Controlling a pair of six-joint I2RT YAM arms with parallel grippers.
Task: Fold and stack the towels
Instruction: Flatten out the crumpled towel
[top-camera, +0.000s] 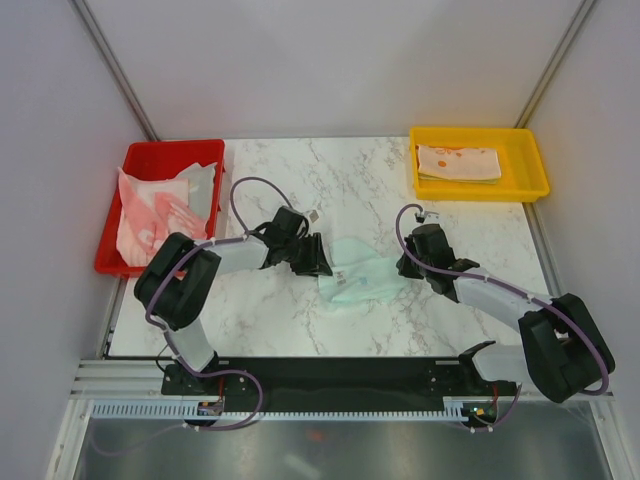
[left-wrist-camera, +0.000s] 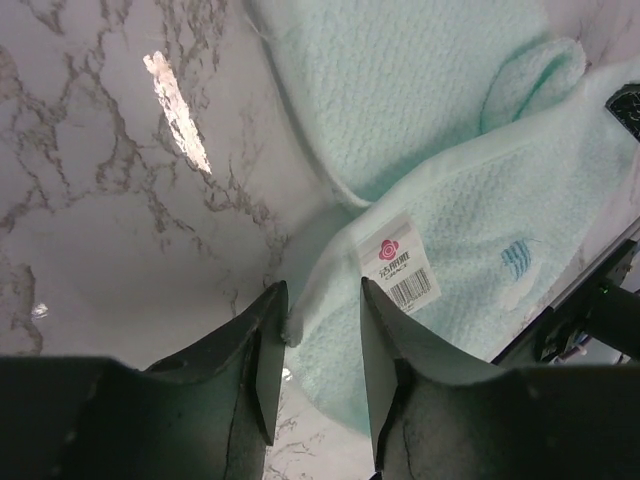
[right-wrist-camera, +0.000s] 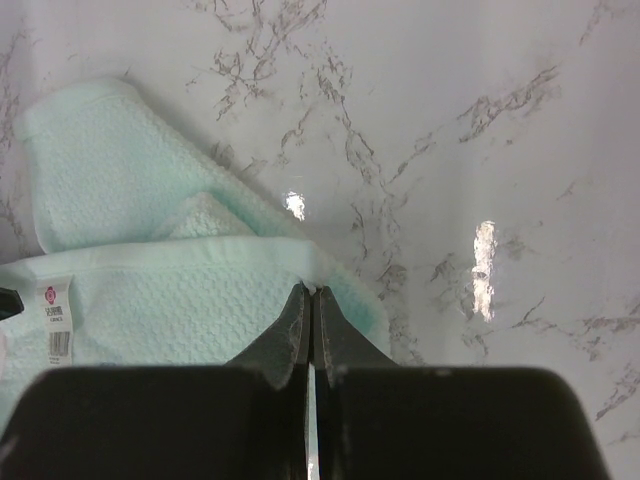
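Left jaws parted | right jaws pinching mint towel (top-camera: 360, 273) corner

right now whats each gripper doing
left gripper: open, holding nothing
right gripper: shut on the mint towel at its edge

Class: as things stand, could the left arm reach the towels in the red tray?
Probably yes: the left gripper is open, and only bare table separates it from the red tray.

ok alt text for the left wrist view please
A partly folded mint green towel lies on the marble table, its white barcode tag facing up. The left hand has its dark fingers apart over the towel's near edge.
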